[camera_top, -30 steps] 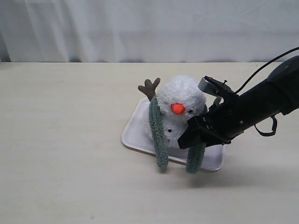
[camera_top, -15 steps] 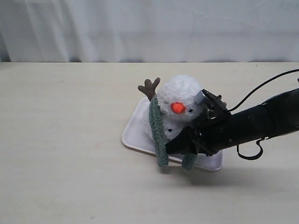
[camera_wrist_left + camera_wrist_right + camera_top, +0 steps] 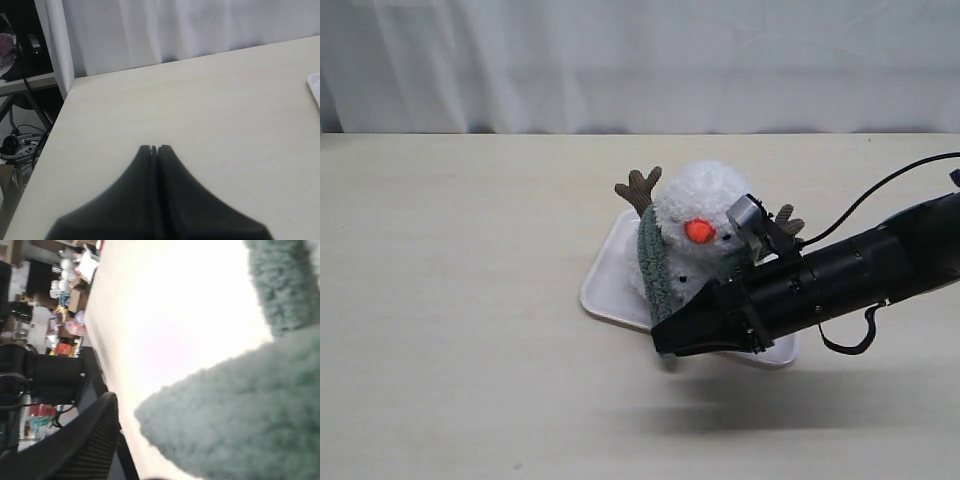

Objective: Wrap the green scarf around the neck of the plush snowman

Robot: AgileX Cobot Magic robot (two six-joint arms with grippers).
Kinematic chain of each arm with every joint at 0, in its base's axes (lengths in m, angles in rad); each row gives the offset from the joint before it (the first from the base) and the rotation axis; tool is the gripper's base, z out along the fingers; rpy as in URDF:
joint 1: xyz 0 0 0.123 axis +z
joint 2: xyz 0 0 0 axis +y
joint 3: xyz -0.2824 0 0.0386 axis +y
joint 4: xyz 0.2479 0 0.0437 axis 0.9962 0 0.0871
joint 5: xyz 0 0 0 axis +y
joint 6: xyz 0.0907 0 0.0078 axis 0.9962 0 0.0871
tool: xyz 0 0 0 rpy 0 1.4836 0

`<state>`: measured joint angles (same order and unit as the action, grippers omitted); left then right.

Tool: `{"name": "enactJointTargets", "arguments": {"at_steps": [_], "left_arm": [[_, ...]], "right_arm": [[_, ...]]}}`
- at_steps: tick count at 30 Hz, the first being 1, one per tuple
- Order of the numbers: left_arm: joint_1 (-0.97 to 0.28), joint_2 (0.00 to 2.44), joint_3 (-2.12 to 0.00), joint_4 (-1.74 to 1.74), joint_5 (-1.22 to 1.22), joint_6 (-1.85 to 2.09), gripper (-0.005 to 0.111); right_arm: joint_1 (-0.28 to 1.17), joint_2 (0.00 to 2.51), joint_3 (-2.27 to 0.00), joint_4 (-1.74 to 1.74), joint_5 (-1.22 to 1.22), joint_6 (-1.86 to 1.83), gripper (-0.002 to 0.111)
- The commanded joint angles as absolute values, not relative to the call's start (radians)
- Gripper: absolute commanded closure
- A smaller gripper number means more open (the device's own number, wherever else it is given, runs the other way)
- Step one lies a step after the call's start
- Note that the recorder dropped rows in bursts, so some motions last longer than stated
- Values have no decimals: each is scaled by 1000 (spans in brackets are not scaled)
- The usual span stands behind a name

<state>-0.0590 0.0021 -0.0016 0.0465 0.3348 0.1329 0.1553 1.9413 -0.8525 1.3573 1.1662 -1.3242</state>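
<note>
The plush snowman (image 3: 705,195), white with an orange nose, sits on a white tray (image 3: 605,282). The green scarf (image 3: 653,265) hangs round its neck, one end trailing down the snowman's front on the left. My right gripper (image 3: 667,338) reaches low across the snowman's front, and its arm hides the scarf's other end. The right wrist view shows fuzzy green scarf (image 3: 250,410) filling the space beside one ribbed black finger (image 3: 85,440); the gripper looks shut on that end. My left gripper (image 3: 154,148) is shut on nothing over bare table, away from the snowman.
The tray's corner (image 3: 315,87) shows at the edge of the left wrist view. A brown twig arm (image 3: 638,188) sticks up behind the snowman, another (image 3: 788,220) beside my right arm. The table's edge (image 3: 60,115) lies near the left gripper.
My right gripper has swept leftward and lower across the snowman's front, carrying the scarf's right-hand end with it. That end, earlier hanging over the tray's front edge, is now hidden behind the arm.
</note>
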Motion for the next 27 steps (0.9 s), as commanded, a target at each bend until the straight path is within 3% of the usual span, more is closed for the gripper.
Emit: {"name": "enactJointTargets", "arguments": {"at_steps": [1, 27], "left_arm": [[-60, 0, 0, 43, 322, 130, 107], [-60, 0, 0, 43, 322, 130, 107]], "right_arm": [[155, 1940, -854, 1398, 1216, -1330, 51], [296, 1689, -854, 1431, 1221, -1316, 51]]}}
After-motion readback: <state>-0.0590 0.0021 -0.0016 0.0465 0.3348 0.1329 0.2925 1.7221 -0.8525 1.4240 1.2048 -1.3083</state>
